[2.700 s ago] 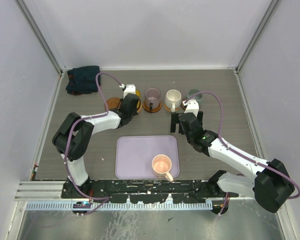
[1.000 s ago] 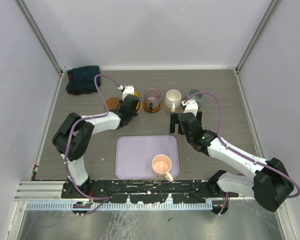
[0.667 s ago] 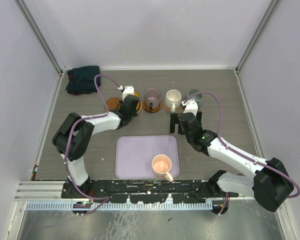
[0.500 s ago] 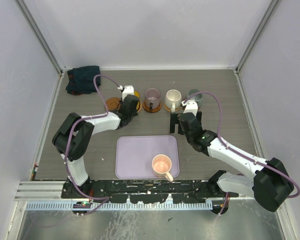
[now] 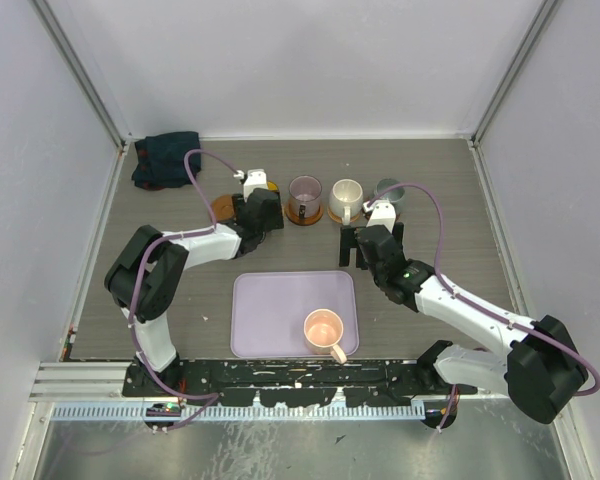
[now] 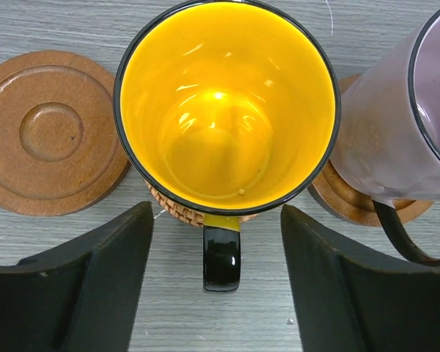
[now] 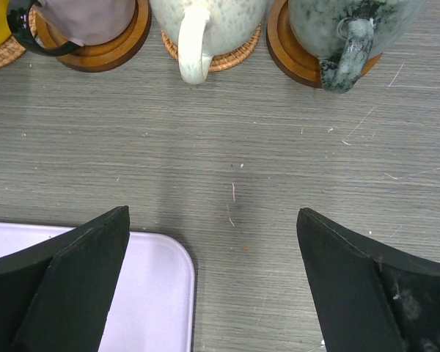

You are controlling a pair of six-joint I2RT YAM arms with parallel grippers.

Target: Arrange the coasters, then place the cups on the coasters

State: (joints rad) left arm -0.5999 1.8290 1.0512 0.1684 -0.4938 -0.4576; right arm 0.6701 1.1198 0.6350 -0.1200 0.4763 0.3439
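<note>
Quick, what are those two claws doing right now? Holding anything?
Left gripper: open around the yellow cup's handle, not gripping it.
Right gripper: open, holding nothing.

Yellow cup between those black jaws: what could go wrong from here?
The handle of the yellow cup sits between the open jaws; a crooked retreat could snag it and drag the cup off its woven coaster. The purple cup stands close beside it; a nudge could knock them together.

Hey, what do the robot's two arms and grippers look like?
The left arm and right arm have white shells with black joints. A purple cable loops from each wrist. The right arm shows a small green light. The fingers are black, broad and wedge-shaped.
</note>
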